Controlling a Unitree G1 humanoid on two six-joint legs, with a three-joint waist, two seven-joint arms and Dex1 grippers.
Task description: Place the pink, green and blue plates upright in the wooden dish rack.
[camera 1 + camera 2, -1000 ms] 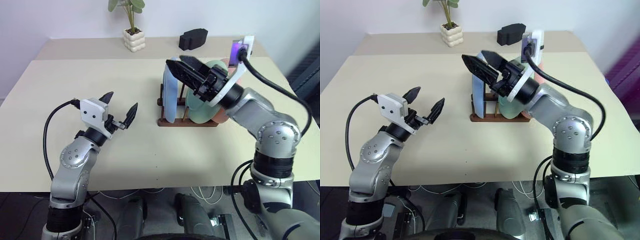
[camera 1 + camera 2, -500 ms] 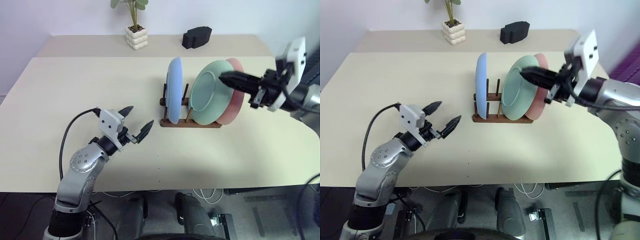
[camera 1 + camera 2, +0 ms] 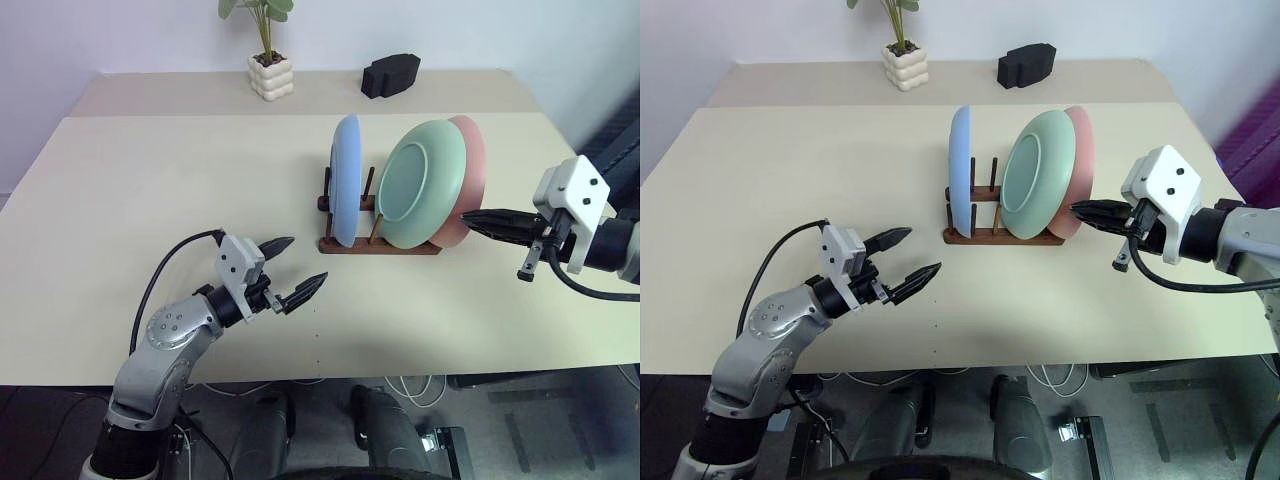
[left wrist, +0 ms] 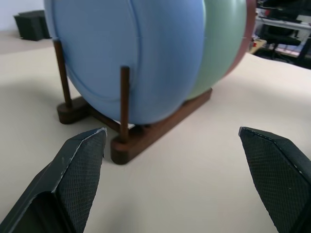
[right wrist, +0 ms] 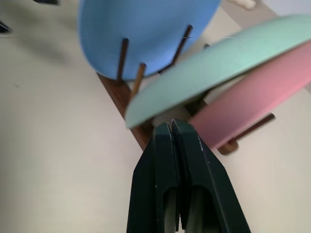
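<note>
Since 1 second ago the right tool (image 3: 470,215) has drawn away from the plates to about 3 o'clock of the wooden dish rack (image 3: 380,245), and its fingers have clenched together on nothing. All 3 plates stand upright in the rack: blue plate (image 3: 346,178) at its 9 o'clock end, then green plate (image 3: 424,184), with pink plate (image 3: 472,168) leaning against the green one's back. Left tool (image 3: 298,270) has sunk toward the bench (image 3: 150,190), at about 7 o'clock of the rack, fingers spread wide and empty. At 12 o'clock stand a potted plant (image 3: 266,60) and a black block (image 3: 389,74).
</note>
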